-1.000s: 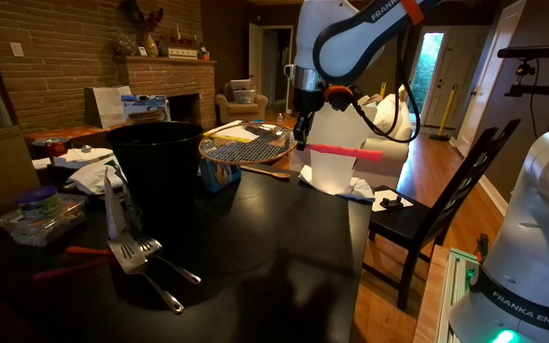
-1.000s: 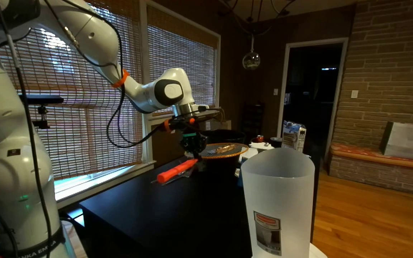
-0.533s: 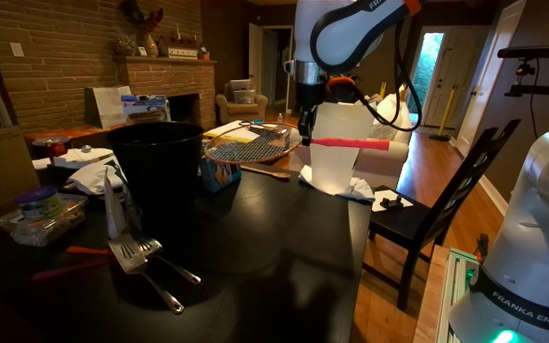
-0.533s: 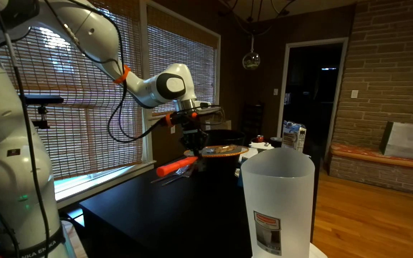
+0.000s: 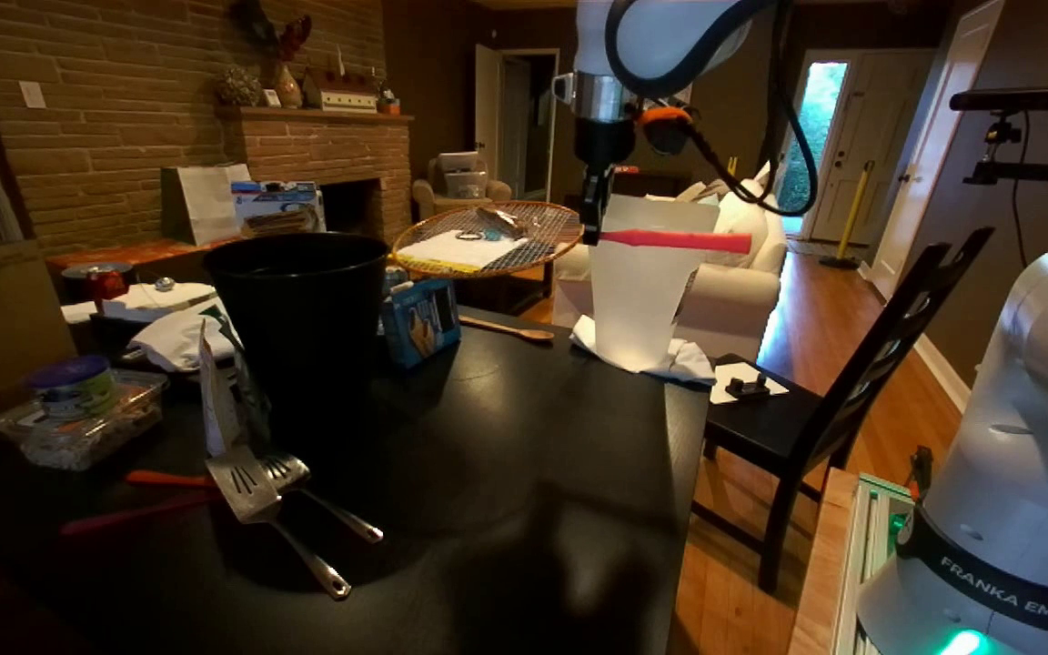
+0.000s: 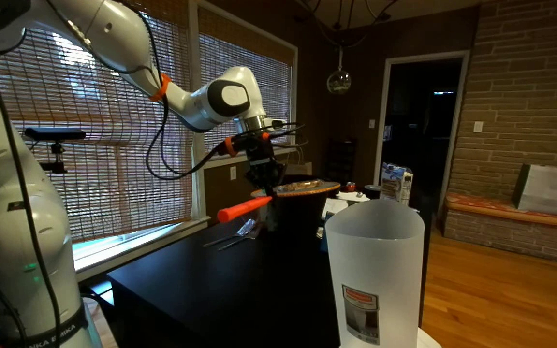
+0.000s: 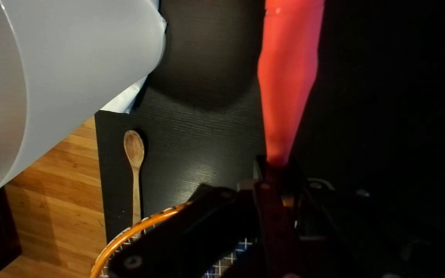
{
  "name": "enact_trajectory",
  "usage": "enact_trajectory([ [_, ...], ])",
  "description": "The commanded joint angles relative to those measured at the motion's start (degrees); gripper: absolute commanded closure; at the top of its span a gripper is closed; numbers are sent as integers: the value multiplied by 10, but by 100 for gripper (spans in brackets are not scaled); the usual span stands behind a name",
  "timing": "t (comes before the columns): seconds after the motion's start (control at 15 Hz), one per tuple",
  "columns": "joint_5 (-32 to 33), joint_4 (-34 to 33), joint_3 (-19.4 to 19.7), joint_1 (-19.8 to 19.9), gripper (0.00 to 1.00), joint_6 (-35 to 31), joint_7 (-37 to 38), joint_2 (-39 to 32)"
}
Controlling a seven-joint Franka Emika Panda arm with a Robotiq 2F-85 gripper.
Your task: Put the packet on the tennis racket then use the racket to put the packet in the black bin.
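My gripper (image 5: 593, 240) is shut on the tennis racket, at the narrow end of its red handle (image 6: 244, 209), well above the table. The racket's round meshed head (image 5: 547, 238) is held out roughly flat, its orange rim about level with the bin's rim. A shiny brownish packet (image 6: 301, 185) lies on the strings; in the other exterior picture the packet (image 5: 498, 221) sits toward the head's far side. The black bin (image 5: 297, 327) stands beside the head, apart from it in one exterior picture. In the wrist view the handle (image 7: 288, 58) runs up from the fingertips; the packet is hidden there.
A tall translucent bin (image 6: 380, 280) stands at the table's edge, close to the racket handle. On the table are a blue box (image 5: 421, 323), a wooden spoon (image 7: 134, 148) and metal spatulas (image 5: 246, 487). A chair (image 5: 806, 409) stands by the side.
My gripper has risen with the racket and drifted slightly away from the black bin in an exterior view. The packet has gone up with the strings, staying on them.
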State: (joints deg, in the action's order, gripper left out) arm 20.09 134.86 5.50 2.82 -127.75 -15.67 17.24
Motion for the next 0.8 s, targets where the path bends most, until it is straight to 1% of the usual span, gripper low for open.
enact_trajectory([
  [0.0, 2, -20, 0, 5, 97, 25, -30, 15],
  [0.33, -8, -66, -2, -2, 97, 40, -50, -9],
  [0.73, 7, -152, -21, -7, 97, 75, -49, -72],
])
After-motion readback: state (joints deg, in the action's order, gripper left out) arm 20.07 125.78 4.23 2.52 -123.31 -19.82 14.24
